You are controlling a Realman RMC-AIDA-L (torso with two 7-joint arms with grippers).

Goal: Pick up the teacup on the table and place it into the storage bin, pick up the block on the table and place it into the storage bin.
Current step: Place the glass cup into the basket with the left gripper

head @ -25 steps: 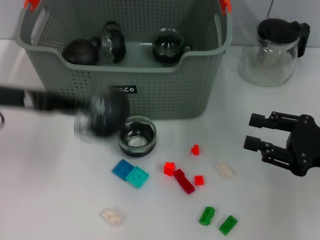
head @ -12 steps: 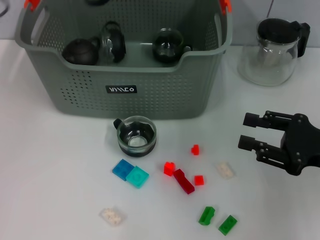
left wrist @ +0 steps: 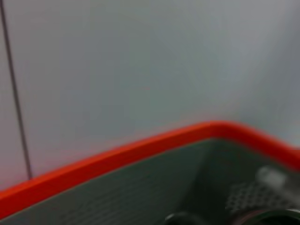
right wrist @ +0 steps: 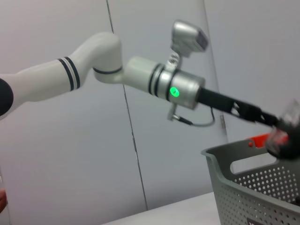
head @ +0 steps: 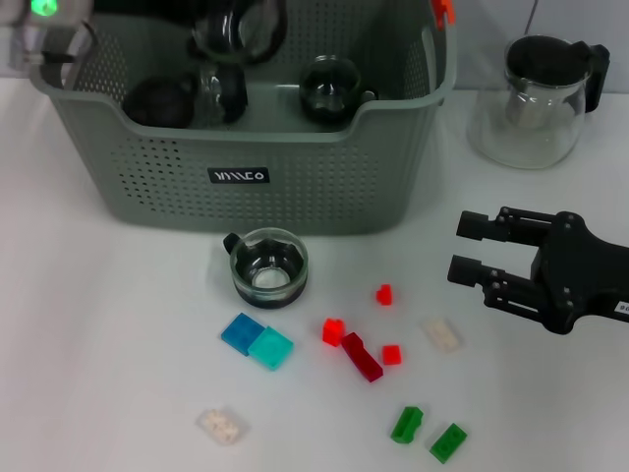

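The grey perforated storage bin stands at the back with three dark teacups inside. My left gripper is shut on a glass teacup and holds it in the air over the bin's back left part; the right wrist view shows it above the bin rim. Another teacup stands on the table just in front of the bin. Several small blocks lie in front of it, among them a blue one and a dark red one. My right gripper is open and empty above the table at the right.
A glass pitcher with a black lid stands at the back right. Green blocks lie near the table's front edge, and white blocks lie among the others. The left wrist view shows the bin's orange handle clip.
My left arm has swung from in front of the bin up and over it with the teacup. My right gripper has drifted left and slightly back.
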